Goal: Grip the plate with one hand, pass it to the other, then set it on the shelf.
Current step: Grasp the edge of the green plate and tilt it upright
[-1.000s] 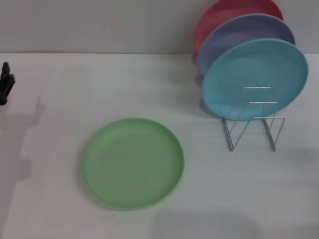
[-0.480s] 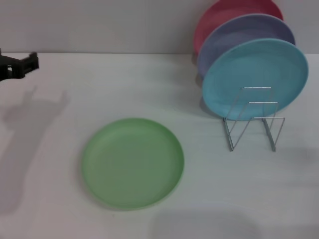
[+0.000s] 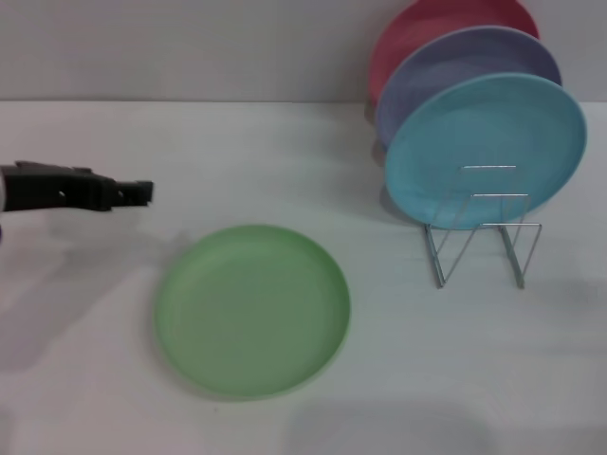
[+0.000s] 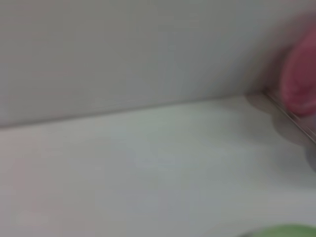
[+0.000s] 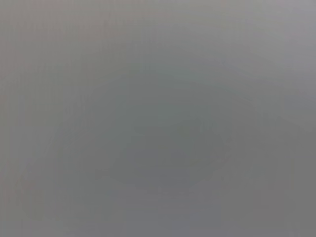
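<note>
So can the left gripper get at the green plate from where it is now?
Probably yes: the left gripper sits just beyond the green plate, which lies flat with nothing between them.

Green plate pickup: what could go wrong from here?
1. The green plate lies flat on the table, so its low rim may slip when the left gripper, now beside it, tries to grab it.
2. The wire rack already holds a turquoise plate, a lavender plate and a pink plate; a careless insertion could knock them.
</note>
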Available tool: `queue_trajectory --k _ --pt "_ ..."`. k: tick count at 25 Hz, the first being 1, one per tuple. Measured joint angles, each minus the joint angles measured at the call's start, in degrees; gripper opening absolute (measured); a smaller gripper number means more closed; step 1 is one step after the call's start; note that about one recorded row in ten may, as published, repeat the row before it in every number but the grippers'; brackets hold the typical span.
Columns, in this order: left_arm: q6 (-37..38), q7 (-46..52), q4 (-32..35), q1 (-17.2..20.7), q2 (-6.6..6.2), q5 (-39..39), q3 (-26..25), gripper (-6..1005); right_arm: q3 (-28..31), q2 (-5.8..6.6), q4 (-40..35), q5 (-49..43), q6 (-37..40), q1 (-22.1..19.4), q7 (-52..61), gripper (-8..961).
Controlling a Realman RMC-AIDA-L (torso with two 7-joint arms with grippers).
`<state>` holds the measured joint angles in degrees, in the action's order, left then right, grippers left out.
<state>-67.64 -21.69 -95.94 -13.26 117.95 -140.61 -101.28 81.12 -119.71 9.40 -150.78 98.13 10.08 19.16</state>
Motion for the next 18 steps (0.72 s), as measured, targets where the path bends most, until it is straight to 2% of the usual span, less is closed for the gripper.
queue_trajectory --k 8,18 --pt "-4.52 -0.01 4.25 -0.43 0.24 1.26 1.85 844 -0.84 0.01 -0.11 0.15 0.41 -0.36 0.00 825" --pt "-4.00 -0.87 11.68 -2.80 0.23 0.81 3.37 843 -0.88 -0.01 -0.43 -0.04 0.59 -0.34 0.00 826"
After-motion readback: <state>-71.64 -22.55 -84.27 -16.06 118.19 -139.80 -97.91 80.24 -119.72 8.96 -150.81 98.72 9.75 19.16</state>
